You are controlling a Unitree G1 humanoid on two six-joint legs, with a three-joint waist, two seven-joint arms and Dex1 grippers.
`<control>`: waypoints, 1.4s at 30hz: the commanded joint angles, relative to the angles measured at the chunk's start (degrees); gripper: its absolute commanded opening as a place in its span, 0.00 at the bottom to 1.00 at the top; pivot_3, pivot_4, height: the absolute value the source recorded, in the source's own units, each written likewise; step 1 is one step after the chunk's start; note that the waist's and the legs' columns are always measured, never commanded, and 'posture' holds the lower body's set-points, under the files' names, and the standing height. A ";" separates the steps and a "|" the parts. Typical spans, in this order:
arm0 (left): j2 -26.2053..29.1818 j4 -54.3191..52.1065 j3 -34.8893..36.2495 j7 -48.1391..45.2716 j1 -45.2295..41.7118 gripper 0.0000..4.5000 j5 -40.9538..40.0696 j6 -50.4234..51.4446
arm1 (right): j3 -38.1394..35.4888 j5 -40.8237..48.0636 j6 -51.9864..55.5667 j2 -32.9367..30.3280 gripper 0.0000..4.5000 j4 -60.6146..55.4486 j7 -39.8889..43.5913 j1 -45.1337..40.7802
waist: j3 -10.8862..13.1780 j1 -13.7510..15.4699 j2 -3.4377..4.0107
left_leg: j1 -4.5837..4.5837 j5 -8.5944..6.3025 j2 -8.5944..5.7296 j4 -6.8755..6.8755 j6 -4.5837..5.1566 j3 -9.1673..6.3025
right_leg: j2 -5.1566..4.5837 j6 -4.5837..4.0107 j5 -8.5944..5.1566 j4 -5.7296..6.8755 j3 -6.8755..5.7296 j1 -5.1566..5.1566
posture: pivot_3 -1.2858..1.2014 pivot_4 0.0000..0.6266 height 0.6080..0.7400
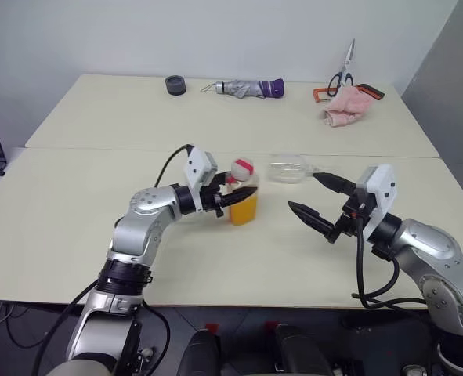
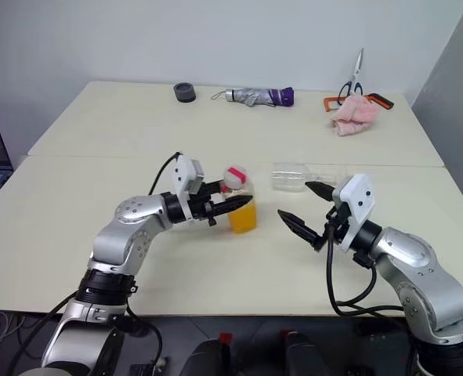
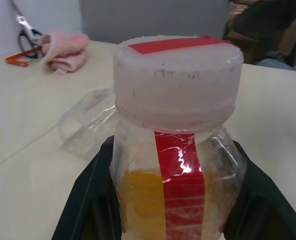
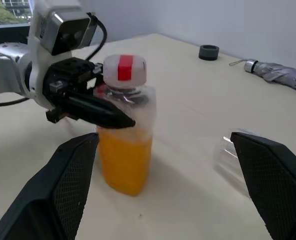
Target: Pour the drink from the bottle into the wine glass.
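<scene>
Left gripper [image 1: 233, 197]: fingers closed on the bottle [image 1: 244, 202] just under its neck, reaching in level from the left; bottle upright, lifted clear of the table [image 1: 74, 196], cap [image 4: 124, 68] still on, drink [image 4: 124, 159] filling roughly the lower half. Glass [image 1: 291, 169]: lying on its side on the table just right of the bottle, apart from it, stem toward the right arm. Right gripper [image 1: 319, 200]: fingers spread wide and empty, one tip near the glass, the other lower and nearer the table's front edge, the bottle facing the gap between them in the right wrist view. Far side of table, well apart: dark round object [image 1: 175, 84], folded umbrella [image 1: 243, 88], pink cloth [image 1: 347, 107], scissors [image 1: 345, 69]. Step in hand, as judged: readying for the pour. To do it well: right fingers should set the glass upright and steady on its foot; the cap must come off with the bottle kept vertical and firmly pinched; the neck should then tip slowly over the bowl so no drink spills
</scene>
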 commanded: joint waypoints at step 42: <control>-2.54 4.52 -2.55 -9.06 -5.52 0.43 0.80 -7.45 | 13.91 -4.74 -1.65 2.96 0.41 10.44 8.84 -16.42 | 0.01 -0.08 0.02 | -0.11 -0.01 0.01 -0.01 0.01 0.00 | 0.01 -0.02 0.00 -0.01 0.00 -0.13 | 0.52 0.24 1.00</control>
